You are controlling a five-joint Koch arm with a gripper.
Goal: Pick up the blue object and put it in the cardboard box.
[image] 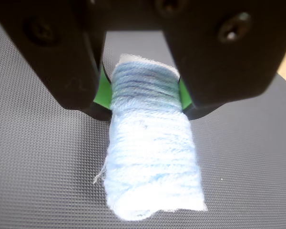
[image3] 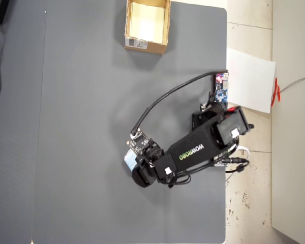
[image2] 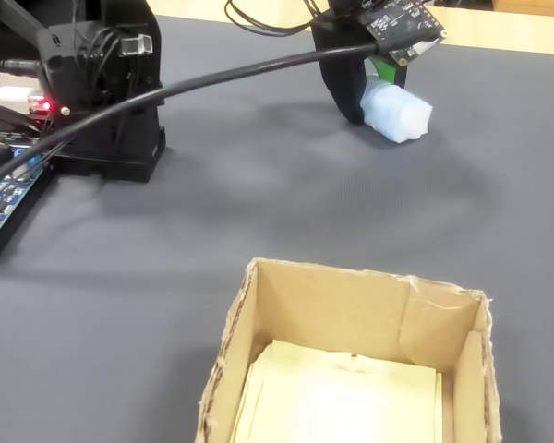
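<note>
The blue object (image: pixel 152 162) is a pale blue, yarn-wrapped soft block. It sticks out toward the camera in the wrist view, low over the grey mat. My gripper (image: pixel 143 102) is shut on its far end, with a green pad pressed against each side. A fixed view shows the blue object (image2: pixel 399 113) under the gripper (image2: pixel 374 88) toward the back of the table, right of centre. The cardboard box (image2: pixel 351 277) stands open in the foreground of that view, with only a pale yellowish floor showing inside. From overhead, the box (image3: pixel 145 47) is at the top and the blue object (image3: pixel 129 160) is far below it.
The arm's black base (image2: pixel 102 101) stands at the left in a fixed view, with a blue circuit board (image2: pixel 0 198) beside it. A thick black cable (image2: pixel 212 78) arcs from there toward the gripper. The table's right edge (image3: pixel 226 101) borders a white sheet (image3: pixel 249 84) overhead.
</note>
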